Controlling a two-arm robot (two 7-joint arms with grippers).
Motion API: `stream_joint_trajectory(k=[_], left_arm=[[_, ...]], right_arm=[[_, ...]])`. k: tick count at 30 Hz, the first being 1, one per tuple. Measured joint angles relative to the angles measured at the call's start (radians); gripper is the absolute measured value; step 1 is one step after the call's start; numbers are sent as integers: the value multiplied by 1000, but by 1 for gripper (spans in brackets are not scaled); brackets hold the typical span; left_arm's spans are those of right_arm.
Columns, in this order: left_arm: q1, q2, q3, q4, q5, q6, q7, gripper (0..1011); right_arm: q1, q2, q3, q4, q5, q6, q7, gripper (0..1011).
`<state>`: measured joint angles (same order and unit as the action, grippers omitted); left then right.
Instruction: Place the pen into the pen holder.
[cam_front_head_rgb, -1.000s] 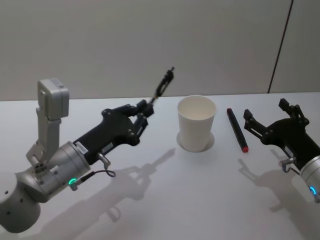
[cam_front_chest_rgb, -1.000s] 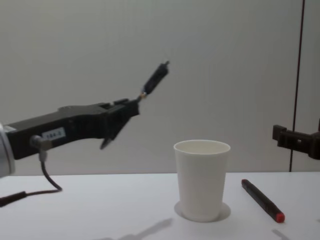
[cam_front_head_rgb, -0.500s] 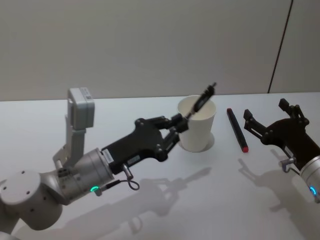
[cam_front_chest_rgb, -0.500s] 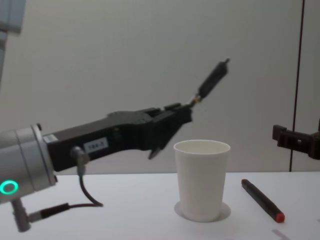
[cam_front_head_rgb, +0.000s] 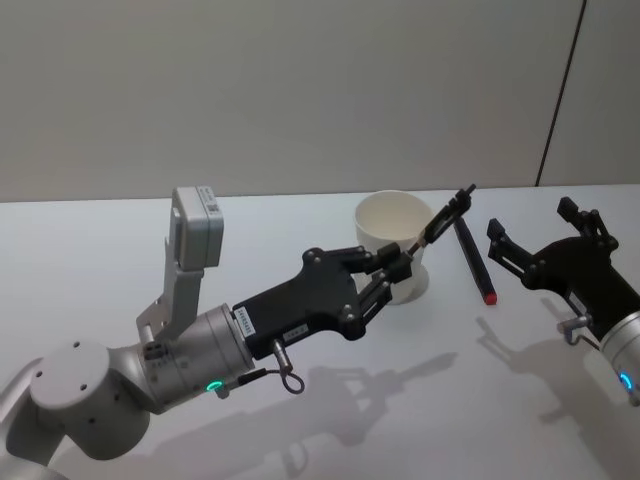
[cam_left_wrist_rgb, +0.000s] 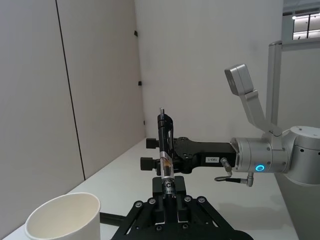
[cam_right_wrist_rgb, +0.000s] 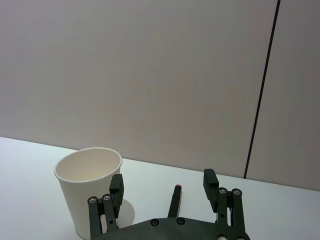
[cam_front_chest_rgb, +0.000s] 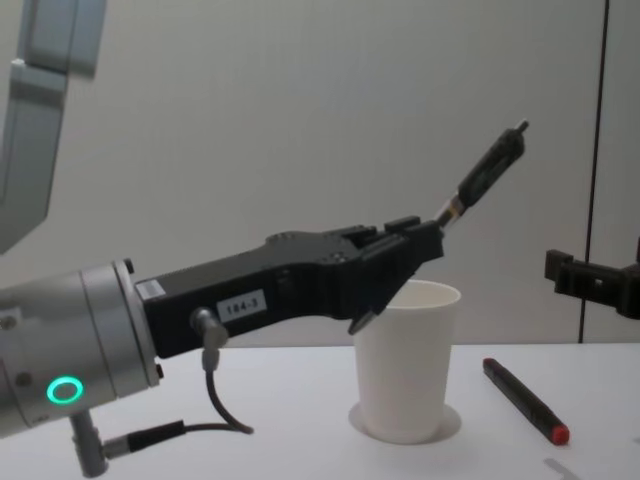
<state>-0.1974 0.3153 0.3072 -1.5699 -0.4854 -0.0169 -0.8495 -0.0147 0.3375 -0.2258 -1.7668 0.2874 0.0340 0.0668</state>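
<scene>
My left gripper (cam_front_head_rgb: 398, 270) is shut on the lower end of a black pen (cam_front_head_rgb: 447, 216). The pen slants up and to the right in front and to the right of the pen holder (cam_front_head_rgb: 393, 243), a white paper cup standing upright. From the chest, the left gripper (cam_front_chest_rgb: 428, 244) hides part of the pen holder's (cam_front_chest_rgb: 405, 365) rim, and the pen (cam_front_chest_rgb: 487, 171) rises past it. The left wrist view has the pen (cam_left_wrist_rgb: 164, 148) upright in the gripper (cam_left_wrist_rgb: 169, 196), with the pen holder (cam_left_wrist_rgb: 64, 223) off to one side. My right gripper (cam_front_head_rgb: 541, 243) hovers open at the right.
A second black pen with a red end (cam_front_head_rgb: 473, 260) lies on the white table right of the cup, between it and the right gripper (cam_right_wrist_rgb: 163, 181); it shows as well at pen (cam_front_chest_rgb: 525, 400). A grey wall stands behind the table (cam_front_head_rgb: 120, 260).
The left arm has swung right with the pen, from left of the cup to in front of it. The right arm, cup and red-ended pen have not moved.
</scene>
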Motion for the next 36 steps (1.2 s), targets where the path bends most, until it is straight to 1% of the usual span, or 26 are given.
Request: stream_joint_trajectory(k=[5, 23, 28, 36], left_arm=[[-3, -5, 8, 3, 6, -3, -6, 138], [-7, -10, 17, 8, 14, -5, -12, 138], [-8, -11, 17, 8, 14, -6, -13, 138], [-9, -11, 18, 9, 15, -6, -14, 138]], right_arm=[[0, 0, 0, 0, 0, 0, 0, 1002], [-1, 1, 1, 0, 4, 0, 8, 1002], [-3, 6, 5, -2, 24, -2, 32, 1002], [-15, 30, 20, -13, 91, -4, 105, 1002]])
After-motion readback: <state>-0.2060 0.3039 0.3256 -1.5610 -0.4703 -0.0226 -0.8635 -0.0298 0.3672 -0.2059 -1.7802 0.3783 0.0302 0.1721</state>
